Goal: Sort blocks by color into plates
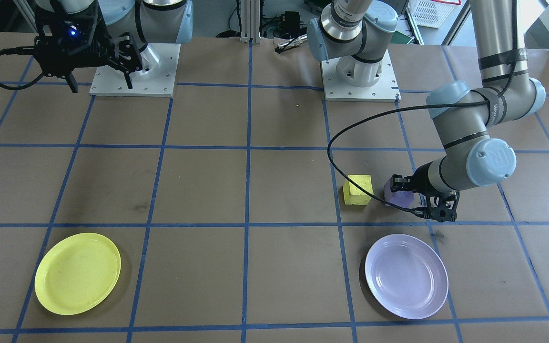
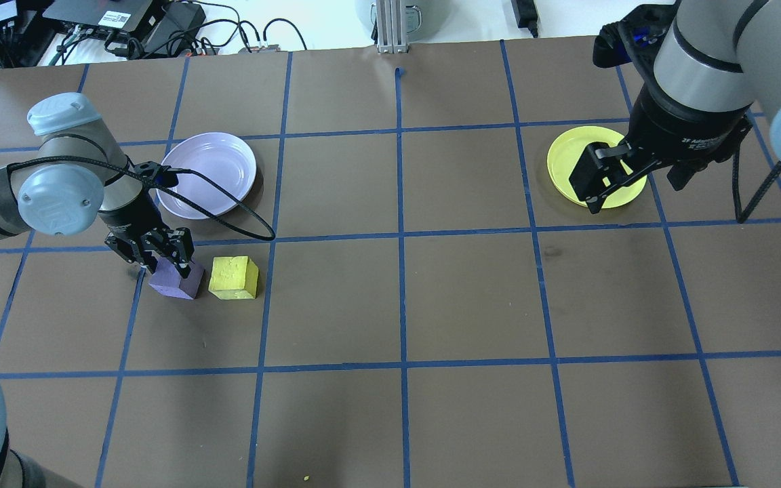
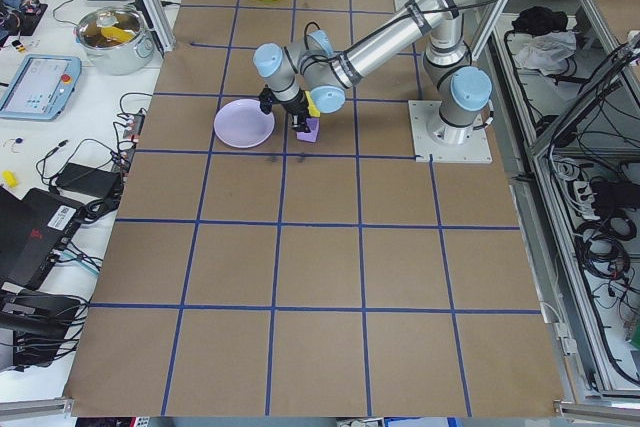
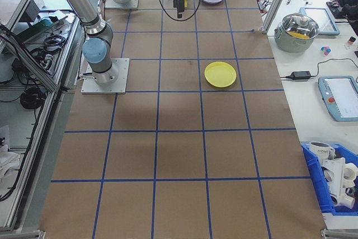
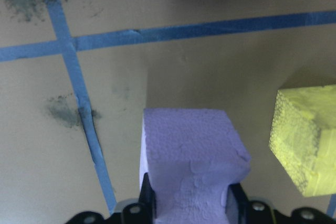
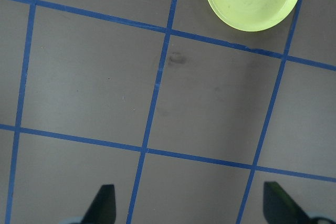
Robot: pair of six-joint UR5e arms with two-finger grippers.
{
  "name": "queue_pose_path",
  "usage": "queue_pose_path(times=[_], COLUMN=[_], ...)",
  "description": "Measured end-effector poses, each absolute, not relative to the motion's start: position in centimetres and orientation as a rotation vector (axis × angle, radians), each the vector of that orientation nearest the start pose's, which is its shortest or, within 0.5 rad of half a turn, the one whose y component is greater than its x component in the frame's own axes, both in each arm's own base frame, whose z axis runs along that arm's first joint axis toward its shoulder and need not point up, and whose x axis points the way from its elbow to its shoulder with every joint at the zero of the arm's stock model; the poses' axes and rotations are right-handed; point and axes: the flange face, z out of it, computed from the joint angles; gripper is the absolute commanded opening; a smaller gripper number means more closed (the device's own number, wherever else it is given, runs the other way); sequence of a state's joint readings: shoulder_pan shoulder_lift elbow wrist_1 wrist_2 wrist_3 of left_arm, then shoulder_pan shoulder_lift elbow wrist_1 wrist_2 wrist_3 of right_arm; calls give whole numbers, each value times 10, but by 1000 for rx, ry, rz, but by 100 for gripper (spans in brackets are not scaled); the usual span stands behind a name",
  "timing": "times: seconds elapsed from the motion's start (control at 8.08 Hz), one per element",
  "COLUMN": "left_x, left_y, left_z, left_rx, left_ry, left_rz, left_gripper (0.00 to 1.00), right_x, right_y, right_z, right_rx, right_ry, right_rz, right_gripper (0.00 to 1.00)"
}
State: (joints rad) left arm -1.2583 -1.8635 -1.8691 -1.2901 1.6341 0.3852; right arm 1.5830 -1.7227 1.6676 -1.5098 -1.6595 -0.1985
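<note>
Presently the step in hand is the pick of the purple block (image 2: 175, 281). The left gripper (image 2: 160, 252) is down on it at centre left of the overhead frame, and the left wrist view shows the block (image 5: 191, 166) seated between the two fingers, low centre, with both pads against its sides. I judge the jaws closed on it. I cannot tell whether it has left the table (image 2: 390, 305).

The yellow block (image 2: 233, 278) sits just beside it to the right, apart from it and untouched. The lavender plate (image 2: 209, 174) lies near, above the gripper in the overhead frame, with nothing in it. The yellow plate (image 2: 594, 166) lies at upper right, partly behind the right gripper (image 2: 601, 177).

The next move calls for a straight lift clear of the yellow neighbour, then a short carry to the lavender plate.

The right wrist view alone settles the right gripper: its two fingertips (image 6: 102, 203) stand wide apart at the lower edge, holding nothing. The front-facing view shows the lavender plate (image 1: 406, 276) unobstructed, which the overhead, crossed by a cable (image 2: 228, 203), does not.
</note>
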Motion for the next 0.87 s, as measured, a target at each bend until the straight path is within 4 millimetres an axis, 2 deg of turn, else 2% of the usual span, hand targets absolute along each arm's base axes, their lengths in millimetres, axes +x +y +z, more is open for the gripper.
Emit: queue_pose_path(times=[0.12,0.25,0.37,0.62,0.74,0.87], left_x=[38,40,43,58,63,60], left_y=[-526,-534,-552,-617,-650,-671], left_z=[243,264,291,339,351,350], left_rx=[125,115,107,104,85,68], left_ry=[3135,3134,3147,3162,3194,3221], left_rz=[484,445,383,230,167,141], left_gripper=[12,13,12,15,16,18], right_x=[130,130,130,130,130,130], right_y=[-425,-424,-424,-424,-424,-424], right_z=[503,502,500,499,499,499], right_rx=[-340,-340,-340,-339,-339,-338], right_ry=[3211,3209,3208,3210,3209,3209], right_rz=[27,33,38,40,40,40], right_gripper=[100,100,100,100,100,100])
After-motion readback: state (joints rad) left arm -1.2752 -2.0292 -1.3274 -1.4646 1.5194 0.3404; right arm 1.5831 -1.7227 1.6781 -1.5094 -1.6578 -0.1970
